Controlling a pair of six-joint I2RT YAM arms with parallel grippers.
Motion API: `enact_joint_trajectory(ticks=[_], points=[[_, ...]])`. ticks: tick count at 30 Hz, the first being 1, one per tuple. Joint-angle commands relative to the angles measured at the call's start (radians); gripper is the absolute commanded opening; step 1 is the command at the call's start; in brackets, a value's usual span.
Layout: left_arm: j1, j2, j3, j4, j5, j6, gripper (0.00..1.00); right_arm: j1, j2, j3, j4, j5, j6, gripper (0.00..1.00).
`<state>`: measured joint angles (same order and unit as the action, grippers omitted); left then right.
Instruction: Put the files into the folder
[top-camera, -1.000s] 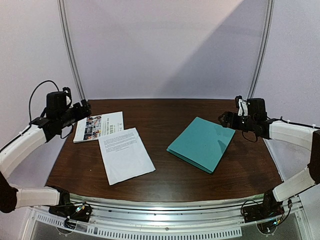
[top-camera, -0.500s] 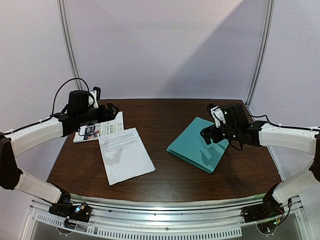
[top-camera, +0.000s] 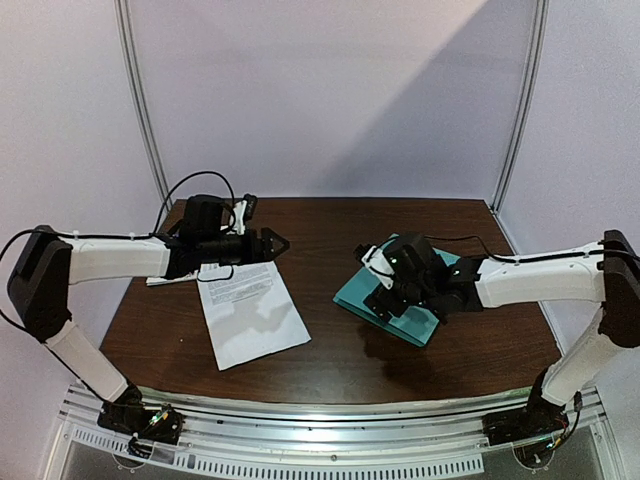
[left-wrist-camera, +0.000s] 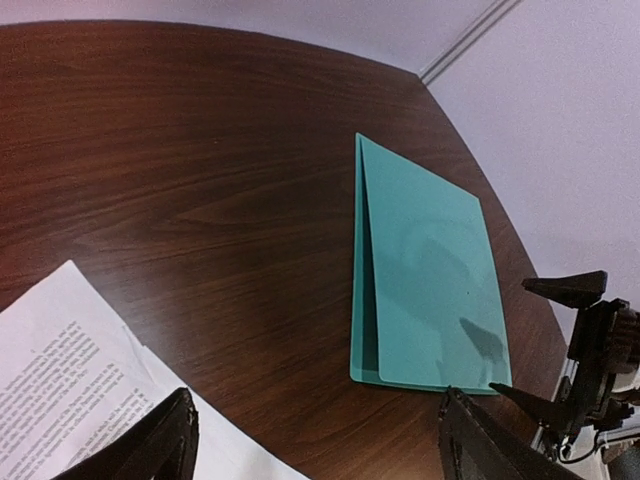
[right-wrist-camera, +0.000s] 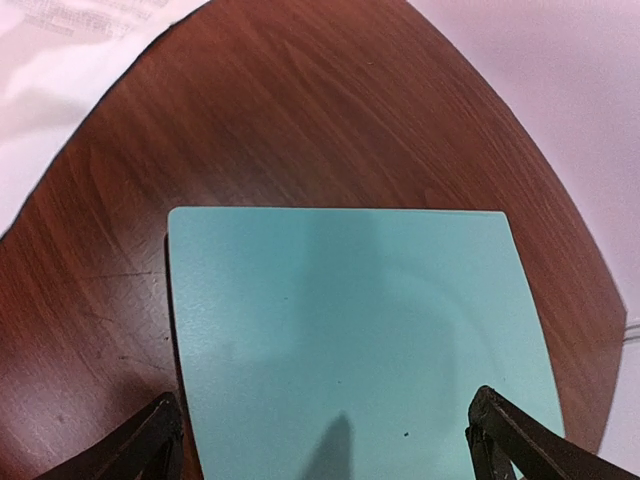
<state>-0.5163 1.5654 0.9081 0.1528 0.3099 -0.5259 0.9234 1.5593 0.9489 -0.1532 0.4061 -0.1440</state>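
Note:
The teal folder (top-camera: 416, 326) lies shut on the right half of the table; it also shows in the left wrist view (left-wrist-camera: 430, 270) and the right wrist view (right-wrist-camera: 350, 330). My right gripper (top-camera: 380, 296) hovers open and empty over its left part, jaws wide apart (right-wrist-camera: 330, 452). The white text sheet (top-camera: 250, 312) lies left of centre, seen also in the left wrist view (left-wrist-camera: 60, 385). My left gripper (top-camera: 272, 243) is open and empty above that sheet's far right corner, pointing toward the folder (left-wrist-camera: 320, 442). The colourful sheet is almost wholly hidden behind my left arm.
The dark wooden table (top-camera: 330, 225) has a rounded near edge with a metal rail (top-camera: 320, 415). Bare wood lies between the text sheet and the folder. My right gripper shows at the right edge of the left wrist view (left-wrist-camera: 580, 340).
Both arms have swung inward from the table's sides. The left gripper moved right from the colourful sheet to the text sheet's far edge. The right gripper moved left over the folder.

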Motion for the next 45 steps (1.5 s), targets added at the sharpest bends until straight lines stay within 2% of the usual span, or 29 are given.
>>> enact_joint_trajectory(ticks=[1, 18, 35, 41, 45], points=[[-0.029, 0.046, 0.033, 0.072, 0.053, -0.025, 0.83, 0.073, 0.079, 0.061, -0.025, 0.137, -0.086, 0.99], [-0.035, 0.109, 0.024, 0.117, 0.039, -0.037, 0.79, 0.146, 0.268, 0.149, -0.065, 0.274, -0.198, 0.99], [-0.034, 0.1, -0.001, 0.122, 0.021, -0.034, 0.78, 0.162, 0.329, 0.125, 0.009, 0.452, -0.239, 0.98], [-0.035, 0.098, -0.005, 0.123, 0.017, -0.033, 0.78, 0.165, 0.333, 0.109, 0.046, 0.493, -0.264, 0.9], [-0.034, 0.097, -0.007, 0.124, 0.014, -0.033, 0.77, 0.167, 0.344, 0.107, 0.054, 0.503, -0.272, 0.78]])
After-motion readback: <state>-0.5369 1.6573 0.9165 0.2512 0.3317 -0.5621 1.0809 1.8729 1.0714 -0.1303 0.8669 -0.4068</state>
